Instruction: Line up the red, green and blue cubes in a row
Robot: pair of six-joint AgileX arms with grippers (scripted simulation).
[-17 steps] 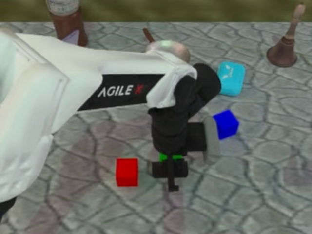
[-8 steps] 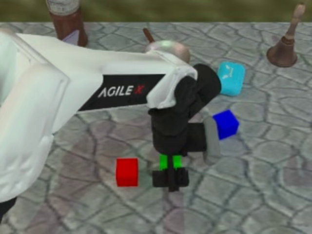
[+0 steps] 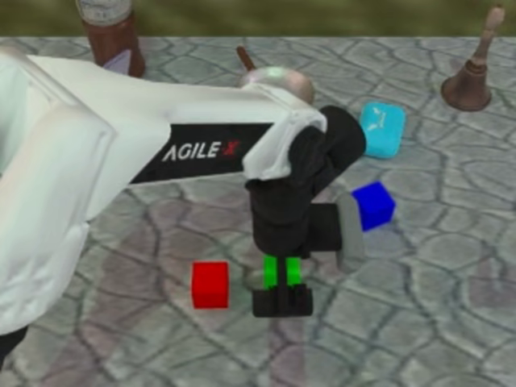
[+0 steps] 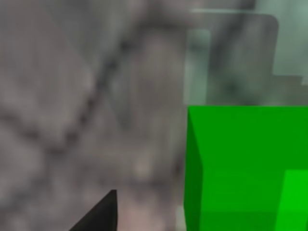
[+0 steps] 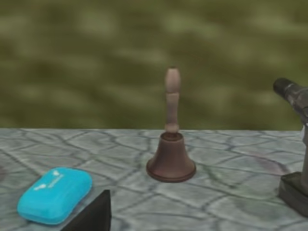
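The red cube point(image 3: 210, 284) lies on the stone-patterned table. Just to its right is the green cube point(image 3: 282, 270), mostly hidden under my left gripper point(image 3: 282, 300), which points down over it. In the left wrist view the green cube point(image 4: 245, 168) fills one side, and bare table shows between it and the one dark fingertip point(image 4: 108, 211) in sight, so the gripper is open. The blue cube point(image 3: 373, 205) sits farther back on the right, apart from the other two. My right gripper is outside the top view. One of its fingertips point(image 5: 98, 214) shows well off centre, holding nothing.
A cyan soap-like block point(image 3: 382, 129) lies behind the blue cube. A brown bell point(image 3: 470, 81) stands at the back right and a brown bottle point(image 3: 111, 32) at the back left. My left arm's white link crosses the table's left half.
More of the green cube shows than a second ago. The left gripper's black finger part has shifted toward the front edge. The red and blue cubes have not moved.
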